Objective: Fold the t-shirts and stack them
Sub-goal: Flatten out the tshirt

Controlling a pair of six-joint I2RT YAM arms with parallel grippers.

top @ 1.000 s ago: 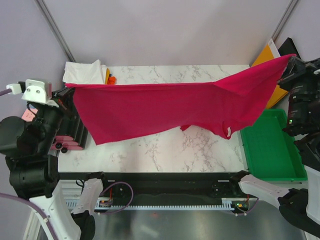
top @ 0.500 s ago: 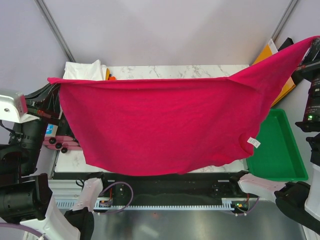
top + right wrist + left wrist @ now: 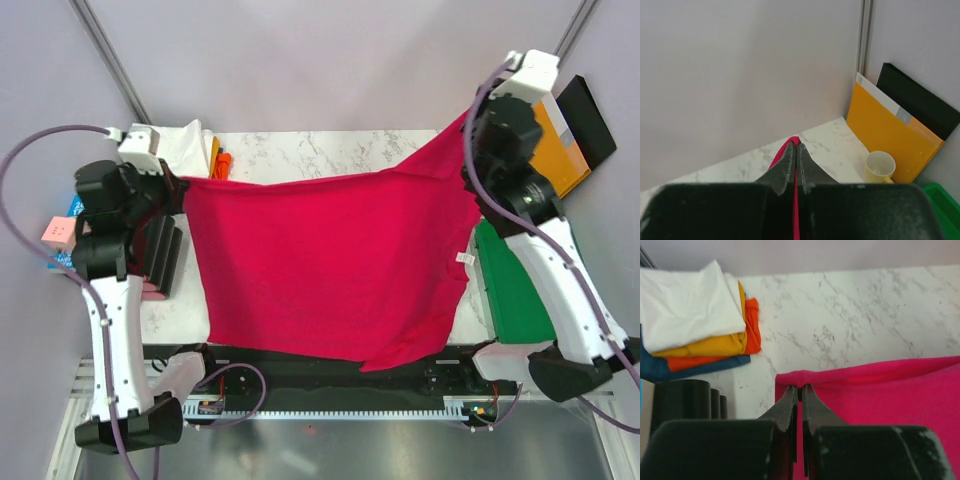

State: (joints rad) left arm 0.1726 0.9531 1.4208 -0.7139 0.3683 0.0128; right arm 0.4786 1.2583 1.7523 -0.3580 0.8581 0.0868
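The left pincer [image 3: 801, 387] is seen closed tight on the top edge of the red t-shirt [image 3: 330, 260] at its left corner, w/ the cloth pinched btw. the two black fingertips. The right pincer [image 3: 796, 145] is likewise clamped shut on a thin fold of the same shirt at the opposite corner, and is held higher, by the far right corner of the desk [image 3: 330, 150]. The shirt is stretched wide btw. the two grips. Its top edge is drawn across the far part of the desk, rising toward the right, and its lower hem is hung past the near desk edge. Whether the middle rests on the marble can't be told. A small white label [image 3: 463, 258] is shown near the shirt's right side. At the far left corner a folded stack is laid: white t-shirt [image 3: 687, 305] on top, then yellow-orange t-shirt [image 3: 705, 346], orange t-shirt [image 3: 752, 325], and dark blue t-shirt [image 3: 655, 367] at the bottom. Off the desk's right edge, the green tray [image 3: 505, 290] is partly covered by the right arm. Beyond the right pincer, an orange envelope [image 3: 890, 135] and a black board [image 3: 920, 102] are leaned at the wall, w/ a pale cup [image 3: 880, 166] just in front.
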